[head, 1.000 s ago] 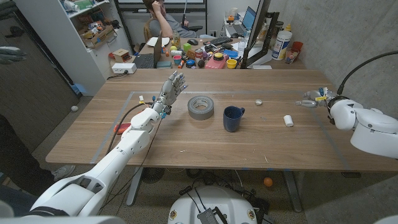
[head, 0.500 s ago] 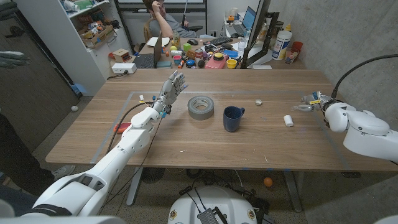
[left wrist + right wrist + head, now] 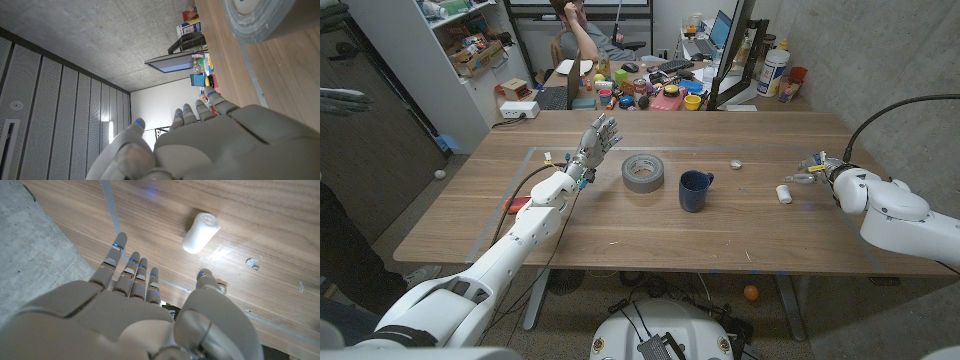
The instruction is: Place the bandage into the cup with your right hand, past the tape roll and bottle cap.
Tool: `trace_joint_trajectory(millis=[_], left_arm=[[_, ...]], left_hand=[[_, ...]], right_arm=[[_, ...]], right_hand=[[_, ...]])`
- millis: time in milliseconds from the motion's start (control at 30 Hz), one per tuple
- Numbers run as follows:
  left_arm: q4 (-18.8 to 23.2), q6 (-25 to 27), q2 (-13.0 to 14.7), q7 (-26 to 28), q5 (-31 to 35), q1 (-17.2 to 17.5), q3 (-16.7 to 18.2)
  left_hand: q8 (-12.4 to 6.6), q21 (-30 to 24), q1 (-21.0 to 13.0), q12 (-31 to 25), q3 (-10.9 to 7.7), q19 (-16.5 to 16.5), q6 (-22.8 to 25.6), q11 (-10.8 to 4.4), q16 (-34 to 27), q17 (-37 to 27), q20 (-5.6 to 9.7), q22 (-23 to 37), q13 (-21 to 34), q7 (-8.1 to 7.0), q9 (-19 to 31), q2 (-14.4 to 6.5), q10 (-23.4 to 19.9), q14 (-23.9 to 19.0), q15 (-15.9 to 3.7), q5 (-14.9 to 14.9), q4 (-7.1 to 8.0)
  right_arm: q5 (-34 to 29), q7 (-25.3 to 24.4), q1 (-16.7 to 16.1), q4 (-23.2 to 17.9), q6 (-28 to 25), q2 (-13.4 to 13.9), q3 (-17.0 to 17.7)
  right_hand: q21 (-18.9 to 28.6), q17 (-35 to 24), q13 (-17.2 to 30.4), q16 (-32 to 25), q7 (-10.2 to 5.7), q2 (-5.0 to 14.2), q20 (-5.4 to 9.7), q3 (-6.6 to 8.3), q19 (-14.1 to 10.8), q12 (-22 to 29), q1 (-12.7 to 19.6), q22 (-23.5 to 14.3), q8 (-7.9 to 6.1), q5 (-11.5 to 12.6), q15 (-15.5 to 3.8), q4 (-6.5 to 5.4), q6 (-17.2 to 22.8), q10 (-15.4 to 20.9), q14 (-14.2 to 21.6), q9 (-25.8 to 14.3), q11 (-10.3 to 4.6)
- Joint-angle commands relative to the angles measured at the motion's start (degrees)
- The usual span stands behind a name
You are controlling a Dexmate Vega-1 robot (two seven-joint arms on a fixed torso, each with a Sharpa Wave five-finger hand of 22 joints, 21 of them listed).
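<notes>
The bandage (image 3: 784,194) is a small white roll lying on the table at the right; it also shows as a white cylinder (image 3: 201,233) in the right wrist view. My right hand (image 3: 812,168) hovers just beyond and to the right of it, fingers apart, holding nothing (image 3: 150,285). The dark blue cup (image 3: 695,190) stands upright at the table's middle. A grey tape roll (image 3: 642,171) lies left of the cup, and a small bottle cap (image 3: 736,165) lies between cup and bandage, farther back. My left hand (image 3: 597,140) is raised left of the tape roll, fingers spread and empty.
A red object (image 3: 516,206) lies near the table's left edge beside my left arm. A cluttered desk with a person (image 3: 582,30) seated sits behind the table. Concrete wall runs along the right.
My right hand has moved leftward toward the bandage, from the table's right edge to just beside the roll. The left arm has stayed still.
</notes>
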State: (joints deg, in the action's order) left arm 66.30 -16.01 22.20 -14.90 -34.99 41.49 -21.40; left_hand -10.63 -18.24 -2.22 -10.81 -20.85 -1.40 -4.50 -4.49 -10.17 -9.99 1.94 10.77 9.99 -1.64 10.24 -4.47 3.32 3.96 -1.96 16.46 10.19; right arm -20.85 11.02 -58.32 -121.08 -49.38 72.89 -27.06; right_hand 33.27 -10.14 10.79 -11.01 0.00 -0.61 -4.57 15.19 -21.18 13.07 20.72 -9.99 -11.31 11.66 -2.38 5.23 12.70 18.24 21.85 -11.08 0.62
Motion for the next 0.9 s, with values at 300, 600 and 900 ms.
trace_joint_trajectory(millis=[300,600,900], left_arm=[[-0.02,0.53,-0.37,0.05,0.47,-0.22,-0.19],[-0.01,0.48,-0.52,0.10,0.43,-0.07,-0.19],[-0.10,0.33,-0.44,0.05,0.32,0.06,0.00]], left_hand=[[-0.19,0.21,0.38,-0.22,-0.44,-0.35,-0.13,-0.17,-0.17,-0.17,1.99,0.23,0.26,-0.08,0.16,-4.60,-0.30,-0.09,-1.01,0.12,0.03],[-0.24,0.25,0.37,-0.22,-0.45,-0.34,0.02,-0.24,-0.17,-0.17,1.96,0.23,0.26,-0.04,0.16,-4.62,-0.31,-0.07,-0.97,0.13,0.03],[-0.23,0.28,0.37,-0.21,-0.47,-0.33,0.03,-0.14,-0.17,-0.17,1.89,0.23,0.26,0.04,0.16,-4.65,-0.28,-0.06,-0.92,0.14,0.04]], right_arm=[[-2.31,3.21,1.50,1.69,0.93,-2.56,-2.13],[-4.04,4.96,2.83,2.29,1.73,-3.80,-3.62],[-6.55,6.98,4.25,3.08,1.55,-5.41,-5.38]], right_hand=[[0.91,-0.32,0.24,-0.72,0.16,-0.53,0.35,-0.39,-4.82,0.30,0.39,-0.19,-0.48,0.60,-2.39,0.20,0.75,1.15,2.82,-0.15,0.04],[1.30,-0.38,0.25,-0.86,0.27,-0.59,0.76,-0.60,-6.50,0.32,0.29,-0.32,-0.47,0.67,-2.70,0.18,0.89,1.42,4.01,-0.16,0.08],[1.31,-0.39,0.25,-0.79,0.26,-0.65,0.74,-0.69,-6.85,0.32,0.25,-0.33,-0.46,0.70,-2.74,0.18,0.93,1.52,4.21,-0.17,0.20]])
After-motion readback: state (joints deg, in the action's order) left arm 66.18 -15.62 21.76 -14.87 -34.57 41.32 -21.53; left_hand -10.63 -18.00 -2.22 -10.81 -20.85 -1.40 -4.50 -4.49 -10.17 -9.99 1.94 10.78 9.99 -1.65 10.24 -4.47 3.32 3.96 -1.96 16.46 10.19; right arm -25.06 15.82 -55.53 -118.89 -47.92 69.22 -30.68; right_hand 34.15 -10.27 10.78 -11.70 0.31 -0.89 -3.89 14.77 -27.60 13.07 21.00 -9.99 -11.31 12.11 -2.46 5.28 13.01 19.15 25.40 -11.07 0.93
